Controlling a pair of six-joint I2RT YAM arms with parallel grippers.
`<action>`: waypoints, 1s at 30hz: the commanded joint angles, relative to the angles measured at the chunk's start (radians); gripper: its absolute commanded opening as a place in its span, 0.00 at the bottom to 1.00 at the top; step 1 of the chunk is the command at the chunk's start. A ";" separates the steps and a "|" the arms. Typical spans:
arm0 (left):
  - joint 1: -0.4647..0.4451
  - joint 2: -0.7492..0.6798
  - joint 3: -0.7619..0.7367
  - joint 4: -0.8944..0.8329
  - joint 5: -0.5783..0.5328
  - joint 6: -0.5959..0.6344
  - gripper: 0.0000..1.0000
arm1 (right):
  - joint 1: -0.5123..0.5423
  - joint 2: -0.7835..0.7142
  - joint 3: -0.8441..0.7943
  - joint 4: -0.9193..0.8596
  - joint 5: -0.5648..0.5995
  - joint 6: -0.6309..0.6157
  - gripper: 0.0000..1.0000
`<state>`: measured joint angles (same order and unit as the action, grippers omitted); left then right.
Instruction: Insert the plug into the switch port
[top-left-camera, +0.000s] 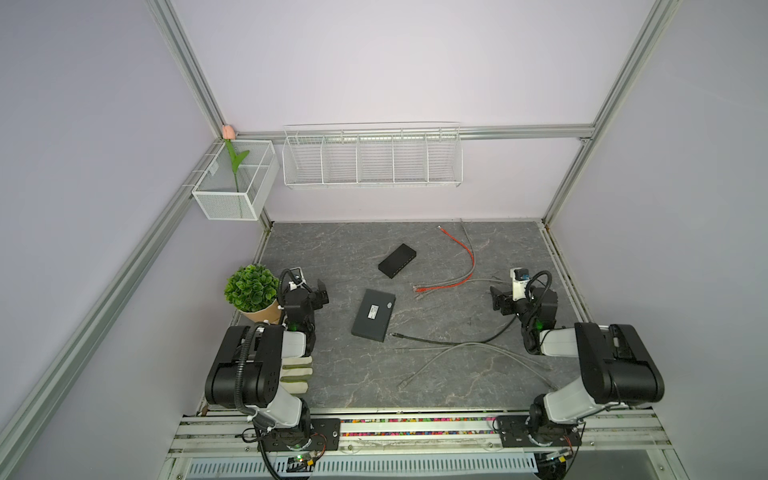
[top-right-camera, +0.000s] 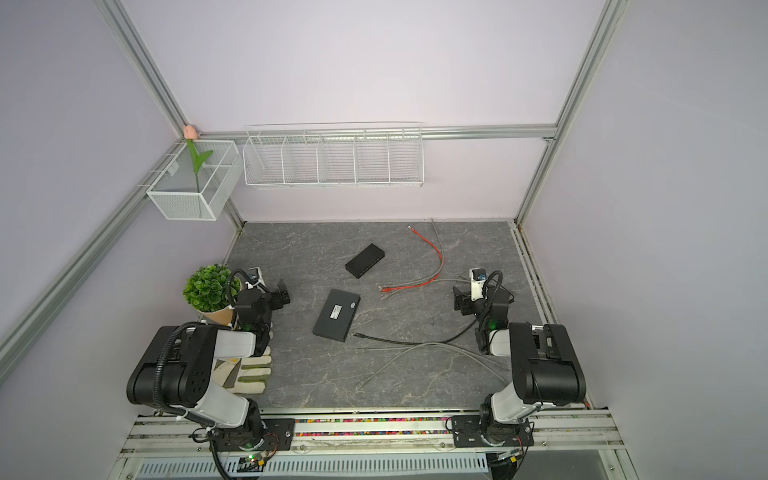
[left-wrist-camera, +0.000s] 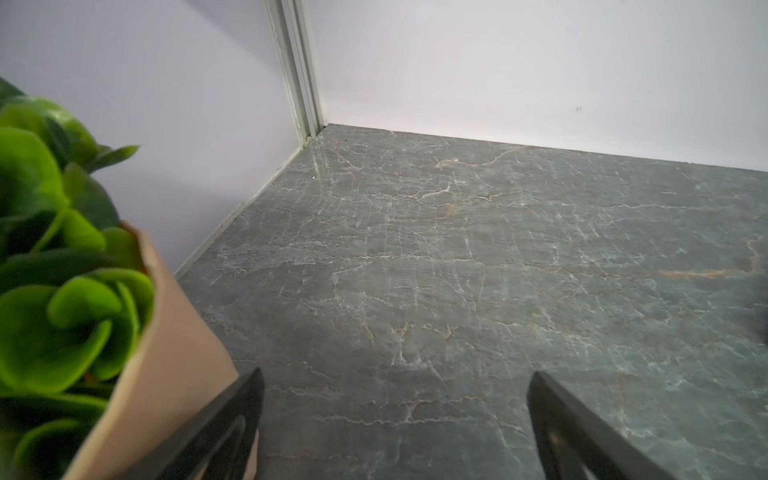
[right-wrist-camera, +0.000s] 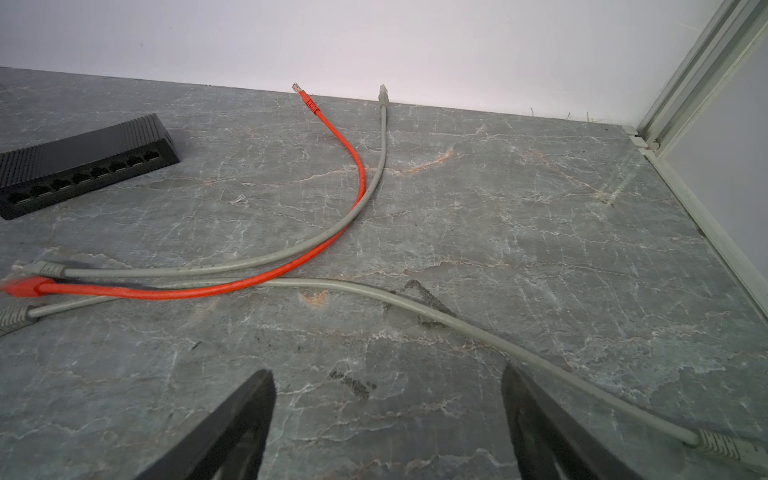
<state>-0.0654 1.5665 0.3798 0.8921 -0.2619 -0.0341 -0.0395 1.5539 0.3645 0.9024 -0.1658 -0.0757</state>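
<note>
**Legible Markings: None**

No text, number or brand could be read in any view. In both top views, the flat black rectangular box (top-left-camera: 368, 326) carried a small white label (top-left-camera: 373, 310) and a pale oval badge (top-left-camera: 389, 305). Both were too small to read.

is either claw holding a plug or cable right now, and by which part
Nothing is held. The left claw and the right claw are both open with nothing between their tips; the red cable lies loose, untouched.

The table (top-left-camera: 332, 249) holds 2 switches (top-left-camera: 397, 260), 6 cables (right-wrist-camera: 360, 178), 1 plant (top-left-camera: 251, 289) and 1 glove (top-left-camera: 295, 372).
</note>
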 joint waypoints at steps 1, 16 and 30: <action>0.008 -0.015 0.002 0.028 -0.040 -0.017 0.99 | -0.004 -0.020 -0.010 0.028 -0.008 -0.006 0.88; -0.113 -0.148 0.040 -0.121 -0.339 0.039 0.99 | 0.006 -0.219 0.124 -0.353 0.086 0.021 0.88; -0.438 -0.726 0.272 -1.074 -0.245 -0.325 0.99 | 0.118 -0.513 0.388 -0.980 -0.059 0.541 0.88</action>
<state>-0.4175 0.8574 0.6628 0.0395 -0.5060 -0.2565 0.0658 0.9718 0.7334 0.0963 -0.1040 0.2756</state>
